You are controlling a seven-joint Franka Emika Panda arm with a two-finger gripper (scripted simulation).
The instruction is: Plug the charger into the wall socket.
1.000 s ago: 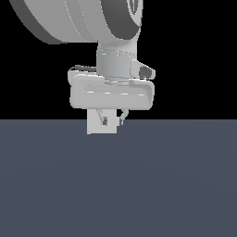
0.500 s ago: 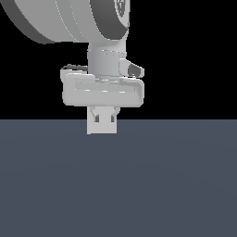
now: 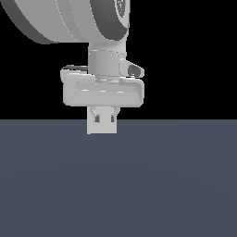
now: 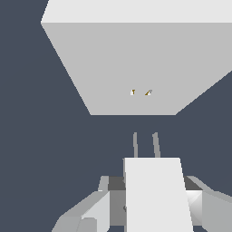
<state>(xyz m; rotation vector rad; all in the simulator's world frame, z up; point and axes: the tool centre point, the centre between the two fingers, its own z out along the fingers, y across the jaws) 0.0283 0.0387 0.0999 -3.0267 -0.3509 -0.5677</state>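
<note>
The charger [image 4: 156, 195] is being held between the fingers [image 4: 86, 213] of the pincer [image 4: 152, 206], which are pressed against its two long sides; the pincer is thus clamped on the charger. Two thin prongs [image 4: 145, 145] are being shown at the charger's far end in the wrist view, pointing away from the pincer towards the wall socket [image 4: 136, 68]; a stretch of dark floor [image 4: 27, 136] is being seen between the prong tips and the plate, so the two are apart and nothing is seated in the socket. Two tiny yellowish holes [image 4: 140, 92] are being shown on the socket's face, lying directly ahead of the pincer and roughly in line with the prongs; both holes are being left unfilled.

In the exterior view the pincer [image 3: 104, 115] is being seen hanging under the large white arm [image 3: 74, 21], its fingertips low against a light-grey square [image 3: 102, 127] standing on the dark floor [image 3: 118, 185]; whether that square is the socket or the charger cannot be told from this view.
</note>
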